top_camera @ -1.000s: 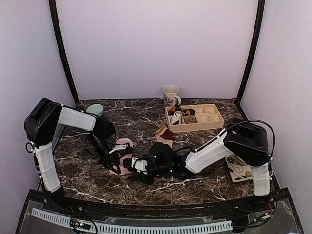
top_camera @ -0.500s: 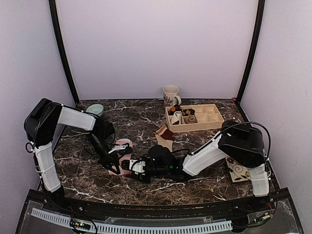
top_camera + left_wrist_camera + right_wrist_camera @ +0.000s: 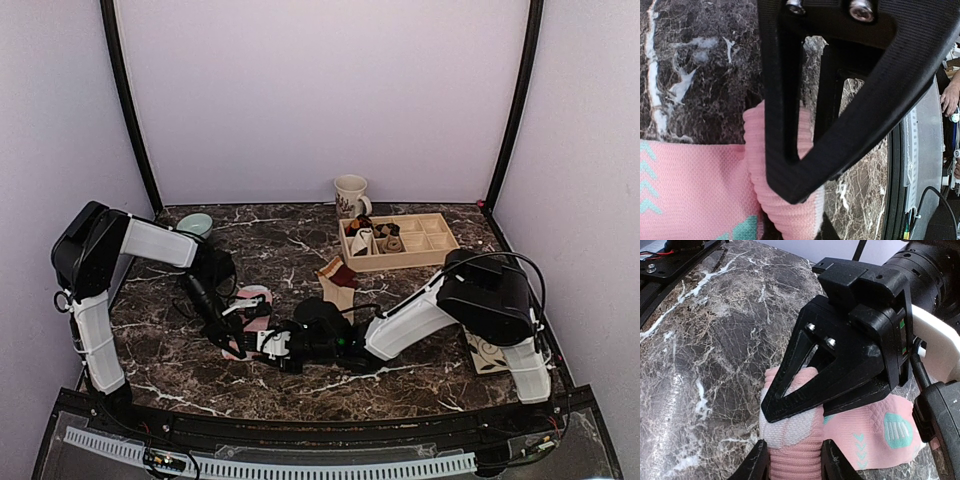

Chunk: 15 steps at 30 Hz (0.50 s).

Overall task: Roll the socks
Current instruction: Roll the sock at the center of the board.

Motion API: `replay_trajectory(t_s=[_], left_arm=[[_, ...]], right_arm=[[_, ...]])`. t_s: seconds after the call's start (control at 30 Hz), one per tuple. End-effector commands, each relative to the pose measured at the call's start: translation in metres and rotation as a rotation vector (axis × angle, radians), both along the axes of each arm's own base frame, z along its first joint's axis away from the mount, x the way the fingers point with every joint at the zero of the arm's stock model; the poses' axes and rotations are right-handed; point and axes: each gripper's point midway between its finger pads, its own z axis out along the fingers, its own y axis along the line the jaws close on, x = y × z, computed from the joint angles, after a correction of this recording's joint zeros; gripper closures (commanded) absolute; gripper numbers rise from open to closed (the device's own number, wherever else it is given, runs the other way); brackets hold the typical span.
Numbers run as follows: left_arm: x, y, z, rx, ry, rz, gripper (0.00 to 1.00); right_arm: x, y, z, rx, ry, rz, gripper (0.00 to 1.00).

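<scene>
nearest me, my right pincer [image 3: 792,466] straddles the ribbed end of the long pink sock [image 3: 865,430], a soft knit with pale green patches, lying on the dark marbled desk [image 3: 170,365]. fabric fills the gap between the fingers, but i cannot tell whether they pinch it. just beyond, the left pincer [image 3: 774,412] is clamped on the bunched part of the same sock.

i judge this to be the start of the roll: the end is gathered, with no proper turn made yet. the next move calls for one pincer to pin the fold while the other tucks the ribbing over onto the leg, carefully, since the two are crowded together.

from above, both wrists hide that end. farther back, the short tan sock with a dark-red striped cuff [image 3: 338,275] lies untouched. the contents of the pale wooden tray [image 3: 420,258] are too small to read.
</scene>
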Motion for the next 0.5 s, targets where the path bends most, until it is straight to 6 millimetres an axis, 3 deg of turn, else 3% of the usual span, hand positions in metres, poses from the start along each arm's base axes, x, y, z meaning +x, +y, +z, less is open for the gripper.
replay_trajectory(t_s=[0.0, 0.23, 0.47], left_arm=[[-0.003, 0.008, -0.007, 0.051, 0.018, -0.012, 0.9], [-0.003, 0.005, 0.001, 0.026, 0.023, -0.017, 0.73], [0.0, 0.005, 0.003, 0.016, 0.011, -0.02, 0.71]], right_arm=[[-0.006, 0.001, -0.017, -0.048, -0.008, 0.018, 0.67], [-0.006, -0.001, -0.045, -0.131, 0.012, 0.012, 0.77], [-0.004, -0.009, -0.069, -0.222, 0.014, -0.001, 0.75]])
